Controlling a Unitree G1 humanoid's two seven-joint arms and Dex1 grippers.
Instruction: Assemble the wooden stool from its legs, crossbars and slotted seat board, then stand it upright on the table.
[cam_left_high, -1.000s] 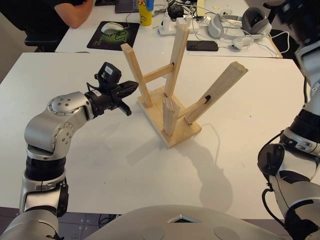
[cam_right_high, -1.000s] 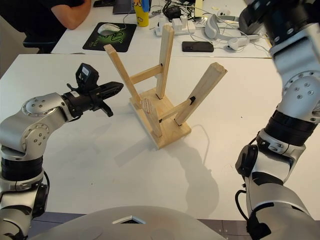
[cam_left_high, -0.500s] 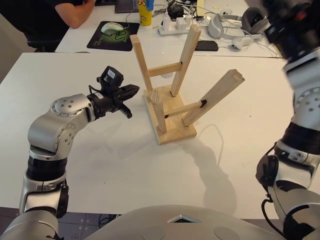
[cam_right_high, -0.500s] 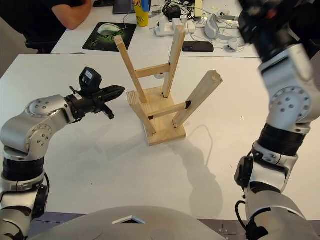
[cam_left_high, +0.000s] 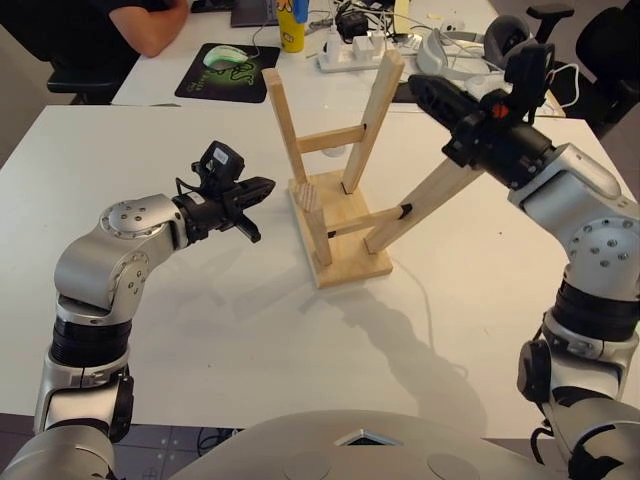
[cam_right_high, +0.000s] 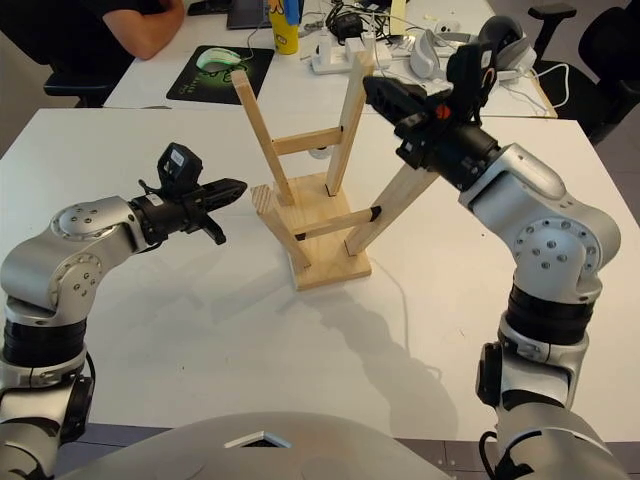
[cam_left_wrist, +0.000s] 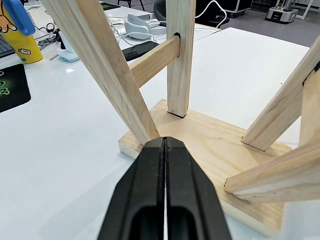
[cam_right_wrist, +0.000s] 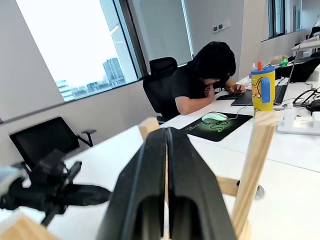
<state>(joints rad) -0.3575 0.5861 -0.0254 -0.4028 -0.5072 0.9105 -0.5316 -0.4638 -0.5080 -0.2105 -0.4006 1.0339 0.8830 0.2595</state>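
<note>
Just ahead of my left gripper (cam_left_high: 258, 188), fingers pressed together, the stool (cam_left_high: 330, 138) is sitting upside down. My right gripper (cam_left_high: 425, 90), also closed, is hovering by a leg (cam_left_high: 375, 115); I'm thinking both need opening before gripping.

Fig.: My workplace, an office. Behind my table (cam_left_high: 90, 170), a desk (cam_left_high: 150, 85) carries a mouse pad (cam_left_high: 228, 72) and headset (cam_left_high: 445, 50). Swivel chairs (cam_right_wrist: 45, 142) stand near tall windows (cam_right_wrist: 70, 40).

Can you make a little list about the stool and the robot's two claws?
stool: upside down, legs pointing up
seat board: flat on the table
leaning leg: tilts outward toward the robot's right
left gripper: shut, beside the stool, not touching it
right gripper: shut, high by the leg tops, holding nothing
</note>
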